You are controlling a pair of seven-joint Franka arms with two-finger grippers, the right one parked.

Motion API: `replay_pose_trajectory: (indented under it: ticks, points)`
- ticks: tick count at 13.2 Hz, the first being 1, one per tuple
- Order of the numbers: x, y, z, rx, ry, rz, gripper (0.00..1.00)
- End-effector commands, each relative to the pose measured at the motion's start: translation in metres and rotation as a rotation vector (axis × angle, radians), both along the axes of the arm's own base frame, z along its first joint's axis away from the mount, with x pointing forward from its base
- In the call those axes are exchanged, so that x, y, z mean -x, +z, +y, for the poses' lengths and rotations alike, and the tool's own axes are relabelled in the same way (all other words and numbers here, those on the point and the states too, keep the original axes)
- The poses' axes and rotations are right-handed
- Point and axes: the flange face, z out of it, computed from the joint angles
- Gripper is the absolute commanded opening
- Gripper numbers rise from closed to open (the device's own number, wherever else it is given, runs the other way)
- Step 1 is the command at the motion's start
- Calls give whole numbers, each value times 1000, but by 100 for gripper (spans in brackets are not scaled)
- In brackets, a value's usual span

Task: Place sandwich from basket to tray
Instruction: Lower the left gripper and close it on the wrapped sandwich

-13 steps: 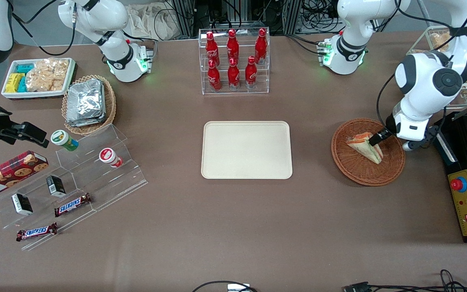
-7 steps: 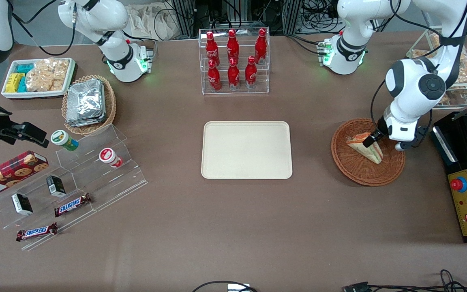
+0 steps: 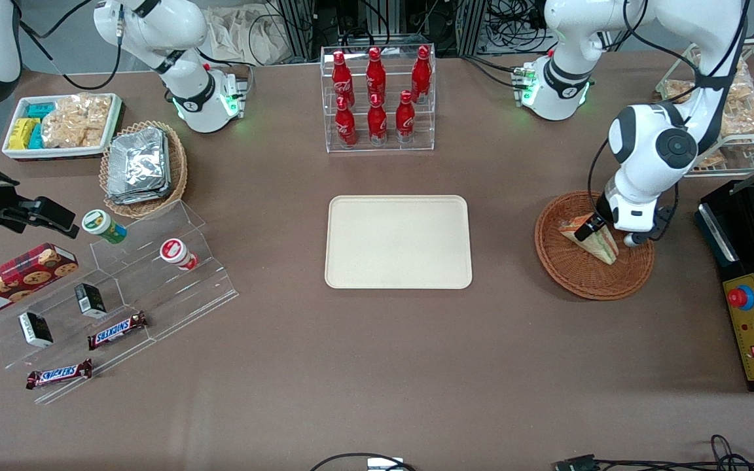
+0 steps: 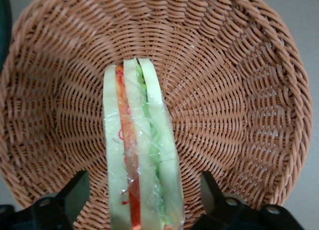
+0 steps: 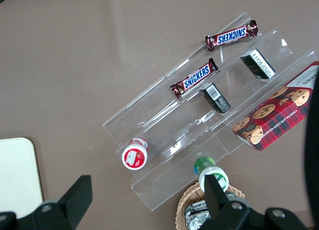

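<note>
**Over the basket: a soft wedge waiting between open fingers**

Inside the basket [image 3: 592, 269] the sandwich [image 3: 593, 239] stands on edge, a plastic-wrapped wedge with its cut face up, and you can see red, orange and green filling between the pale slices in the wrist view [image 4: 142, 150]. Expect it to be light and soft: the bread will give under pressure, and the film wrap looks smooth enough to slide if you pinch too lightly. Take it across the two flat bread faces, near the thick middle of the wedge and not at the thin point, and close only until the bread starts to yield.

Your gripper [image 3: 596, 229] hangs just above the sandwich. Its jaws stand wide apart, one finger [image 4: 75, 192] on each side of the wedge with a clear gap to the bread, and they hold nothing. That straddle looks well lined up for a grip on the flat faces once you come lower.

Around the wedge the wicker bowl slopes upward, so watch that the fingertips do not catch the weave on the way down.

Toward the table's middle, well apart from the basket, the tray [image 3: 398, 241] lies bare. Lift straight up to clear the rim before you carry across.
</note>
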Motion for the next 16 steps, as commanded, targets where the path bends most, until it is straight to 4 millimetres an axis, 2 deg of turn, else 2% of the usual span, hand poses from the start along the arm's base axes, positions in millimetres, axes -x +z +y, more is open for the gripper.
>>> replay_pose_trajectory:
  ticks: [1, 3, 5, 6, 9, 12, 16]
  points:
    - [1, -5, -3, 4, 17, -11, 82]
    - [1, -8, -3, 4, 17, -14, 67]
    - [1, -10, -3, 2, 13, -11, 37]
    - [1, -9, -3, 2, 11, -12, 27]
    - [-3, 11, -1, -4, -12, -8, 23]
    - [-16, 59, 1, -13, -133, 9, 23]
    - [-44, 131, 1, -11, -419, 71, 23]
